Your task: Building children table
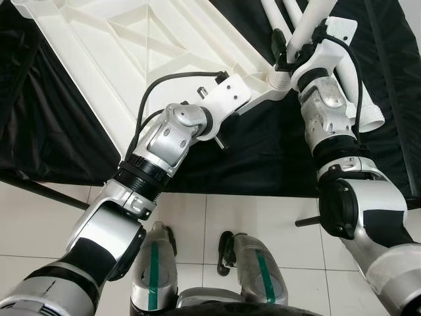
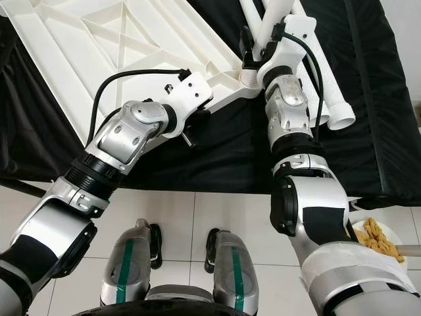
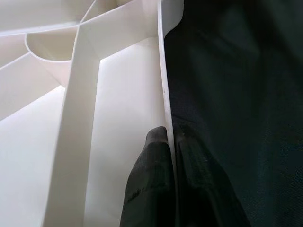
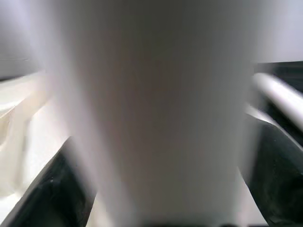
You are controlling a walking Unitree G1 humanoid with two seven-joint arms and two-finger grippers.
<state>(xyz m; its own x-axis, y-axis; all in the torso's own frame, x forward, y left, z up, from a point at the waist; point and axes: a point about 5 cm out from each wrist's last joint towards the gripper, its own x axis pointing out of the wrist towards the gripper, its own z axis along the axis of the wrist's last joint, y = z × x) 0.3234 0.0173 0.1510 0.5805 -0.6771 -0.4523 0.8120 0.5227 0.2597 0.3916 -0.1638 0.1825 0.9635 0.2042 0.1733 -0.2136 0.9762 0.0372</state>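
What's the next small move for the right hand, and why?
Probably push the white leg down into the corner socket of the upturned tabletop. The right hand has its fingers on either side of the leg, whose lower end sits right at that corner, while the left hand pinches the tabletop's edge rib to steady it. Whether it is already fully seated can't be told.

Black cloth (image 1: pixel 263 158) under upturned white tabletop (image 1: pixel 131 52) and legs (image 1: pixel 355 85)
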